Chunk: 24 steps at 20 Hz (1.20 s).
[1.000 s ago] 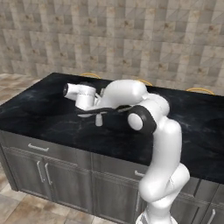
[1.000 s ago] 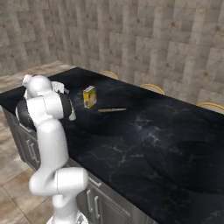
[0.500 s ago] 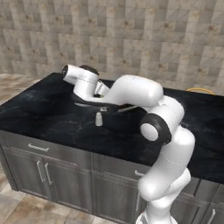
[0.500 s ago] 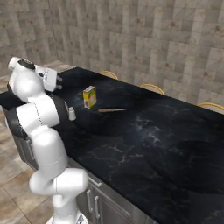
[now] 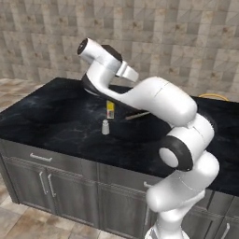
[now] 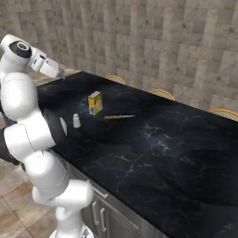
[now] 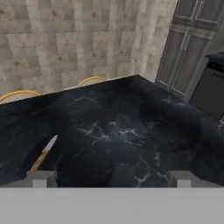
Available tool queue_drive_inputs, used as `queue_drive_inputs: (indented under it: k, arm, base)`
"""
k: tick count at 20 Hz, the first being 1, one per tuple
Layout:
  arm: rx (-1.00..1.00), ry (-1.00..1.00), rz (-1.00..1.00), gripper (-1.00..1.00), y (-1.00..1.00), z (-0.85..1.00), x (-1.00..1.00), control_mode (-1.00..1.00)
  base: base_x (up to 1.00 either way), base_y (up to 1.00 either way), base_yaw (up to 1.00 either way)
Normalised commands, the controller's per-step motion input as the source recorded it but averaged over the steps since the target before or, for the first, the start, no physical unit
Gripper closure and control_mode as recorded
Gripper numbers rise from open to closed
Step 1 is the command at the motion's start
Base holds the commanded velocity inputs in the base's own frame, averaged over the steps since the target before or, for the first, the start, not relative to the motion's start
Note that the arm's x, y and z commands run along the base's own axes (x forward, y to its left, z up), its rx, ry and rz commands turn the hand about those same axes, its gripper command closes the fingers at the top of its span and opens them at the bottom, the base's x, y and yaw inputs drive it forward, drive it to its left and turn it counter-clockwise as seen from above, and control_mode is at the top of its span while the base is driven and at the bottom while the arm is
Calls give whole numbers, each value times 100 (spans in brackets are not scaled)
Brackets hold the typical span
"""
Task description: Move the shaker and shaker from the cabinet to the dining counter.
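Claw (image 7: 112, 178) stands with jaws wide apart and empty, raised at upper left of my left base frame above the dining counter (image 5: 56, 116), facing along the slab. White shaker (image 5: 105, 127) stands upright at centre left of that frame, below the claw, just beside the yellow carton (image 5: 110, 110). I judge a second shaker is still to be fetched.

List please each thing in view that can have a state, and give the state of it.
White shaker: upright on the dining counter, free of the gripper.
Yellow carton: upright on the counter, behind the shaker.
Knife: lying flat on the counter.
Gripper: open, empty, lifted above the counter.
Tall cabinet doors: shut.
Counter drawers: shut.
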Motion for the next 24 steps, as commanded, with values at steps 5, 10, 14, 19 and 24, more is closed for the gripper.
queue_drive_inputs:
  k: [5, 10, 14, 19, 24]
  arm:
    - [0, 16, 26, -100, -86, 21, -83, -100]
    - [5, 2, 38, -100, -94, -11, -97, -100]
    - [13, 0, 44, -100, -100, -33, -100, -100]
    - [12, 3, 42, -100, -73, -27, -100, -100]
    - [2, 16, 35, -100, 3, -14, -72, -100]
  base:
    - [0, 0, 0]
    - [0, 0, 0]
    - [0, 0, 0]
    - [0, 0, 0]
    - [0, 0, 0]
